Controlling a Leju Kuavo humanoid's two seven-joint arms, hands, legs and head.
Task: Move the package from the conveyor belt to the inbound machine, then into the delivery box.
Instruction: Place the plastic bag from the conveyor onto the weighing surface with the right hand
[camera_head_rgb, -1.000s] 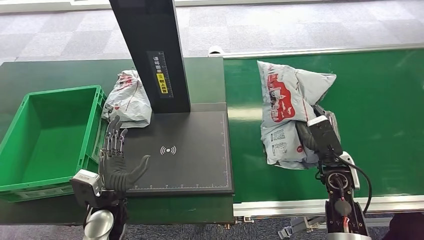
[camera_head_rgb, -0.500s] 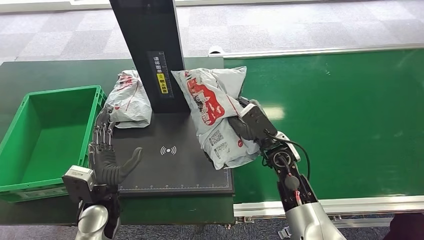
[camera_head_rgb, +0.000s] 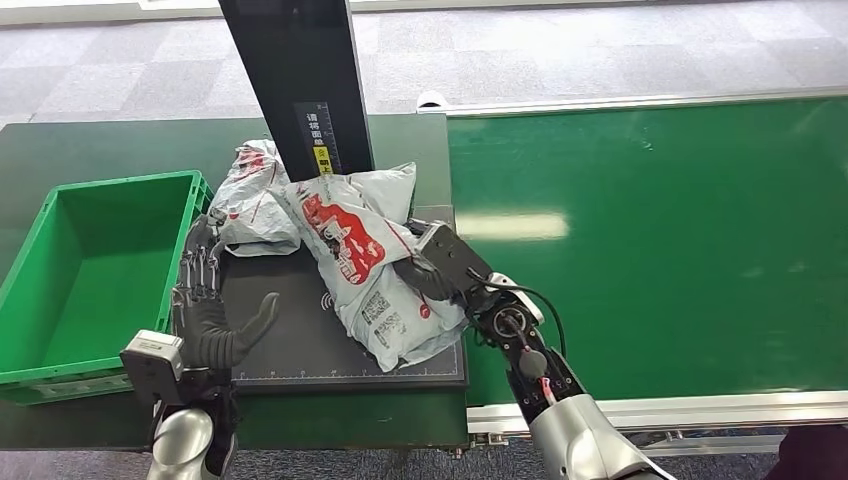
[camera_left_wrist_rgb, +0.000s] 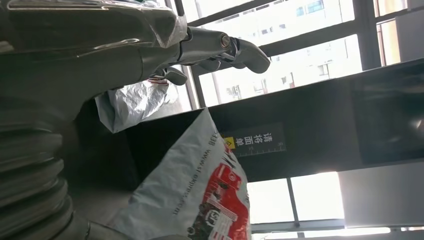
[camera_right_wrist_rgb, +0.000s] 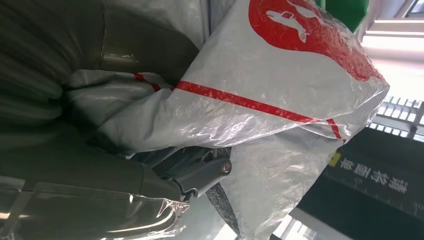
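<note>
Over the black scanning plate (camera_head_rgb: 300, 345) of the inbound machine (camera_head_rgb: 300, 90) the right hand (camera_head_rgb: 432, 262) now carries the package (camera_head_rgb: 365, 265), its fingers clamped on the grey-and-red mailer bag from the side facing the belt. A second ago that bag was on the green conveyor belt (camera_head_rgb: 650, 240), near the belt's left edge; half a second ago it was crossing the seam between belt and plate; now it hangs above the plate's right half, its lower end close to or brushing the surface, its upper end against the dark upright column. The first transfer looks nearly done: what remains is probably to let the bag settle flat near the scan mark, and only then pass it on to the delivery box (camera_head_rgb: 90, 270). The left hand (camera_head_rgb: 210, 310) waits over the plate's left edge, beside the box wall, fingers spread and thumb out, holding nothing; it has drifted slightly toward the box. Counted: two mailer bags, one held and a second package (camera_head_rgb: 255, 195) lying at the plate's far left corner against the column, one green box, one scanning plate, one belt, two hands.
</note>
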